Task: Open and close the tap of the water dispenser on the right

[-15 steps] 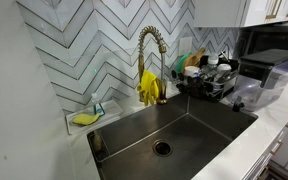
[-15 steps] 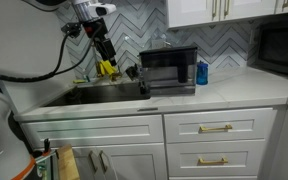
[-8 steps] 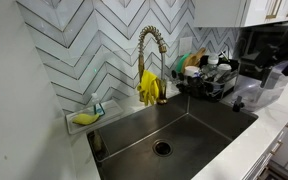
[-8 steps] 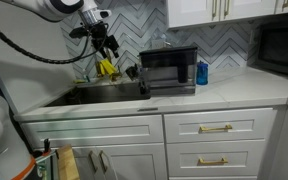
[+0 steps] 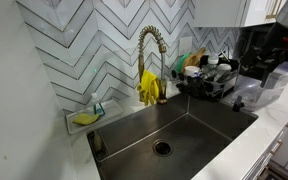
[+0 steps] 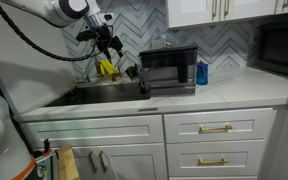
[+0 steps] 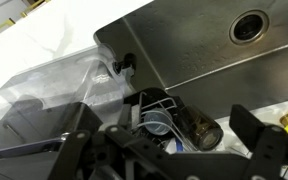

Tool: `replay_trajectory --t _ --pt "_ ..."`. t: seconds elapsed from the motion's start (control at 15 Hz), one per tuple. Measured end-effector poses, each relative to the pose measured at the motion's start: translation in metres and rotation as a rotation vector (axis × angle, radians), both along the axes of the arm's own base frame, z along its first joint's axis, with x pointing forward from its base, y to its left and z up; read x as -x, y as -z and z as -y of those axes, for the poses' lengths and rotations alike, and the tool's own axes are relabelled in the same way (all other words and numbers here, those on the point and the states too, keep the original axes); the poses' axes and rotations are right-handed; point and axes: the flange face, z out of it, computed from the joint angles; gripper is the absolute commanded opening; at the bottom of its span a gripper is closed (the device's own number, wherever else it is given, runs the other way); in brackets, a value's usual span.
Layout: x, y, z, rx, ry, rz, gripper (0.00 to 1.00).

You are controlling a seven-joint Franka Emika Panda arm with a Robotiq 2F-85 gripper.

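Note:
The water dispenser [image 5: 239,103] is a large clear tank with a dark lid on the white counter at the sink's right corner. It also shows in the wrist view [image 7: 124,65], beside the sink's rim. My gripper [image 7: 169,135] is open and empty, with its fingers spread wide. It hangs above the dish rack [image 7: 169,110], some way from the dispenser. In both exterior views the gripper [image 6: 110,42] and the dark, blurred arm [image 5: 272,50] are high above the counter.
A tall gold coil faucet [image 5: 149,55] with yellow gloves [image 5: 150,88] stands behind the steel sink [image 5: 199,120]. The dish rack [image 5: 209,80] holds cups and a dark glass. A microwave [image 6: 169,70] and a blue bottle [image 6: 202,72] stand on the counter.
The arm has swung in over the dish rack, entering at the right of an exterior view. The gripper stays open. The dispenser has not moved.

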Motion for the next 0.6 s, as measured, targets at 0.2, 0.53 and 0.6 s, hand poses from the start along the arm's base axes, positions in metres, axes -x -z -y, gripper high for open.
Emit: replay_trajectory --t 0.2,0.53,0.6 --pt "-0.005 0.013 -0.009 0.02 -0.046 -0.036 1.0" --pt "-0.026 0.053 -0.029 0.101 -0.115 -0.139 1.0" --pt "-0.031 0.061 -0.031 0.129 -0.126 -0.154 1.0"
